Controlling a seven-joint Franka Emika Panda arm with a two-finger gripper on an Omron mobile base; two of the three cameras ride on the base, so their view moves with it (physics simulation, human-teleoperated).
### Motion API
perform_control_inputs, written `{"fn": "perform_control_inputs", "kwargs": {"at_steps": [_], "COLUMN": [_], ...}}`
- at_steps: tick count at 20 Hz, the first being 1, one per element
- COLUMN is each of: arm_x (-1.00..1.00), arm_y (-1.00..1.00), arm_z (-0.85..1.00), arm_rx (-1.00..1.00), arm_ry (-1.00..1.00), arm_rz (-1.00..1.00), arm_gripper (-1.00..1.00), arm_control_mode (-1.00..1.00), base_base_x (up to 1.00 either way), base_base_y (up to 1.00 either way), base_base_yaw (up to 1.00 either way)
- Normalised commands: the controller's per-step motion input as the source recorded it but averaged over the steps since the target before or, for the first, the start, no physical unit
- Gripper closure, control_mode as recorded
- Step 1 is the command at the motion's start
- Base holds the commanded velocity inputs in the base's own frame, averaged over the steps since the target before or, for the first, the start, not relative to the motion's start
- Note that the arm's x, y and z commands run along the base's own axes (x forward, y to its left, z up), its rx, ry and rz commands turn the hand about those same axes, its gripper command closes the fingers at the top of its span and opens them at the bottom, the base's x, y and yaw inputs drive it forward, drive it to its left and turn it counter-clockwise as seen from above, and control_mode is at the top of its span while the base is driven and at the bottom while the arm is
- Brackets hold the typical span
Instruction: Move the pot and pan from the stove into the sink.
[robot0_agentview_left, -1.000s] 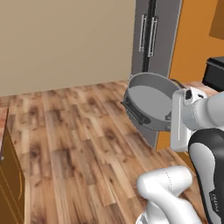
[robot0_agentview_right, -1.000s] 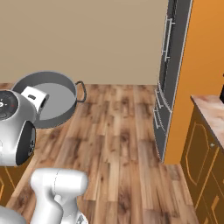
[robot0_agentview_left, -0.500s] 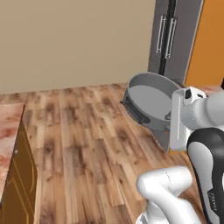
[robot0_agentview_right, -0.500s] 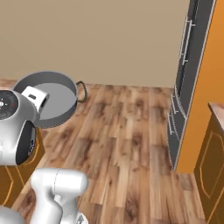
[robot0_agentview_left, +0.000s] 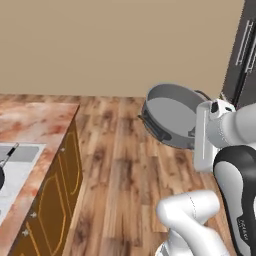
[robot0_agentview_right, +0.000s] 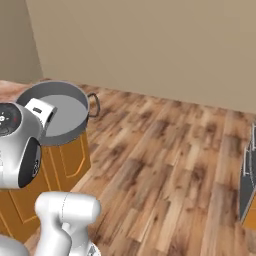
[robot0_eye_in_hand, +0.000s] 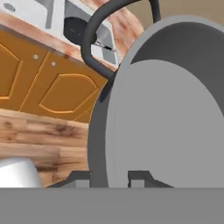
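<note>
Matt metal, warm wood and mottled stone

You see the pot as smooth, matt grey metal with a paler flat bottom, and its loop handle looks like dark, faintly shiny metal or plastic. The floor is brown wood plank with strong grain and a dull sheen. At the left of the left base view, the counter reads as reddish mottled stone, polished, over cabinet doors of smooth orange-brown wood with routed panels. The stove is flat pale silver metal. The robot arm has glossy white plastic shells with dark joints. The wall is plain matt beige.
</note>
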Motion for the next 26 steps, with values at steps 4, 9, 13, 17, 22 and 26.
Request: {"fn": "perform_control_inputs", "kwargs": {"at_steps": [4, 9, 13, 17, 22, 26], "arm_x": [0.0, 0.0, 0.0, 0.0, 0.0, 0.0], "arm_y": [0.0, 0.0, 0.0, 0.0, 0.0, 0.0], "arm_z": [0.0, 0.0, 0.0, 0.0, 0.0, 0.0], "arm_rx": [0.0, 0.0, 0.0, 0.0, 0.0, 0.0], "arm_ry": [0.0, 0.0, 0.0, 0.0, 0.0, 0.0], "arm_rz": [0.0, 0.0, 0.0, 0.0, 0.0, 0.0], "arm_gripper": [1.0, 1.0, 1.0, 1.0, 1.0, 1.0], "arm_control_mode": [1.0, 1.0, 1.0, 1.0, 1.0, 1.0], "base_base_x": [-0.03, -0.03, -0.03, -0.03, -0.03, -0.03], "base_base_y": [0.0, 0.0, 0.0, 0.0, 0.0, 0.0], "base_base_yaw": [0.5, 0.5, 0.5, 0.5, 0.5, 0.5]}}
